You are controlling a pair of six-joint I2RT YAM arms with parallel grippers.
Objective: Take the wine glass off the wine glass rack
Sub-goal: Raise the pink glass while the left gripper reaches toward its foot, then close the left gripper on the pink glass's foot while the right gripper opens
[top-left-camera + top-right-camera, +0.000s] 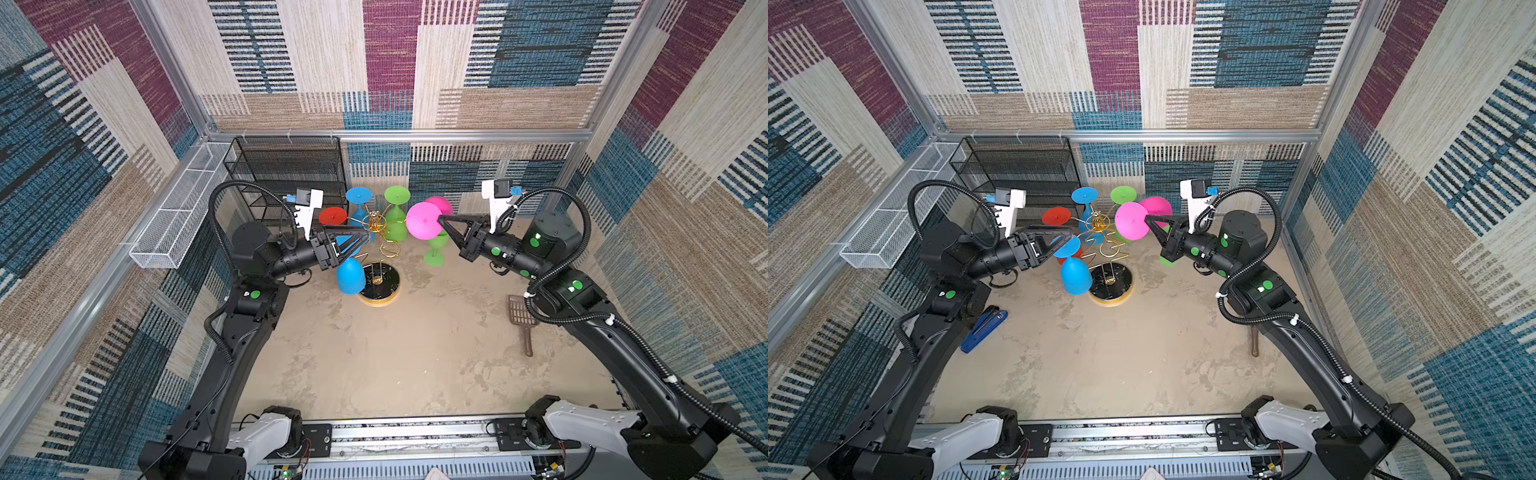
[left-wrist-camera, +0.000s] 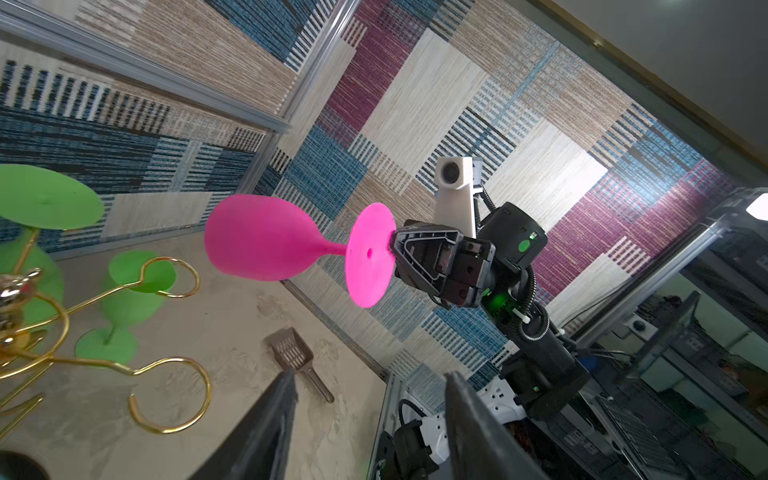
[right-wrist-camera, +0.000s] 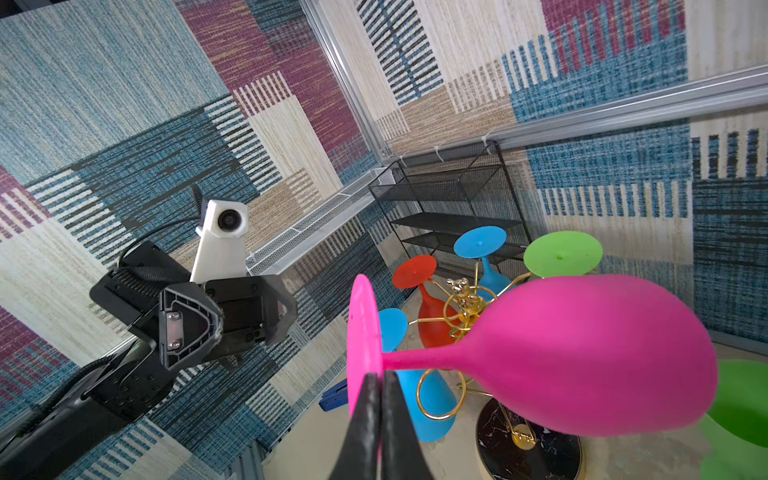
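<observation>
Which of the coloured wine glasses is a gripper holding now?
The pink wine glass: the right gripper is shut on the rim of its foot and holds it sideways in the air, unlike the rest.

The beige surface (image 1: pixel 374 365) bears the wine glass rack (image 1: pixel 384 286), a green wine glass (image 1: pixel 435 253), a black mesh shelf (image 1: pixel 286 174), a brown scoop (image 1: pixel 521 320) and a blue stapler (image 1: pixel 984 330).

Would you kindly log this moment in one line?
right gripper: shut on pink wine glass foot, clear of rack | left gripper: open, empty
</observation>
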